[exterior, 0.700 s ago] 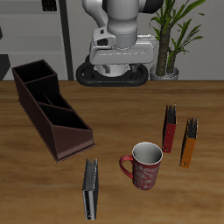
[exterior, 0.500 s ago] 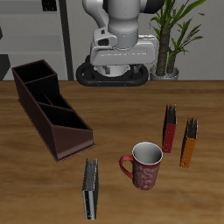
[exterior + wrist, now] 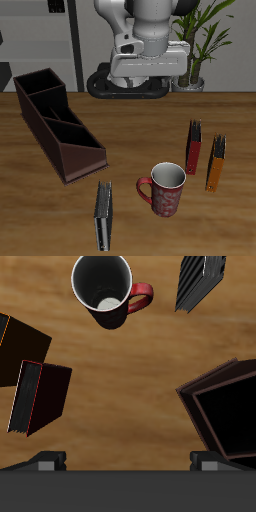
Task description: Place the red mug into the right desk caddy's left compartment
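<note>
Looking down, wrist view shows red mug [image 3: 103, 290] is empty inside; exterior view shows right desk caddy [image 3: 55, 122] whole. Pincer's state: open and empty.

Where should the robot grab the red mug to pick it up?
Probably the rim of the red mug, from straight above. It stands upright with its mouth open, so one finger could go inside the wall and one outside, on the side away from the handle.

No readable text, label, brand, number or sign appears in either view. The red mug [image 3: 166, 189] carries only a pale speckled pattern, and the covers of the books beside it, such as the slim red book [image 3: 194, 147], show no legible lettering.
</note>
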Tool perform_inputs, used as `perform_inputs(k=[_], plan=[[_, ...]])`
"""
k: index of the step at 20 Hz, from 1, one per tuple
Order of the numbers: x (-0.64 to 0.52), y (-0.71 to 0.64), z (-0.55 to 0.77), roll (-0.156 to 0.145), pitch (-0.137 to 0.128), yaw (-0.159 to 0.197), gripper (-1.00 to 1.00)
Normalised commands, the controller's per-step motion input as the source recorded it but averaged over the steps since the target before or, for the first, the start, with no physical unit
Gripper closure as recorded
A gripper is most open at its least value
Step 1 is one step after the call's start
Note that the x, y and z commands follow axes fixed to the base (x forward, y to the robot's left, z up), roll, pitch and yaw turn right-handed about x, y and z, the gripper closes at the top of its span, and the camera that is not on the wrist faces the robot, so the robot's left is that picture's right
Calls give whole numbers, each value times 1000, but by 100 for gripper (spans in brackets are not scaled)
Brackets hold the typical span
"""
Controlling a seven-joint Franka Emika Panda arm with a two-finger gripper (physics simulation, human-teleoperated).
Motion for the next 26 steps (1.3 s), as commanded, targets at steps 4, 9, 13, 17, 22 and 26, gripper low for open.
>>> perform_inputs(k=[4, 9, 13, 17, 22, 26], plan=[[392, 198, 98, 5, -24, 19, -100], [331, 36, 40, -18, 6, 2, -100], [432, 105, 54, 5, -18, 33, -100], [280, 80, -8, 16, 1, 26, -100], [336, 127, -11, 20, -14, -23, -100], [310, 159, -89, -17, -22, 5, -100]])
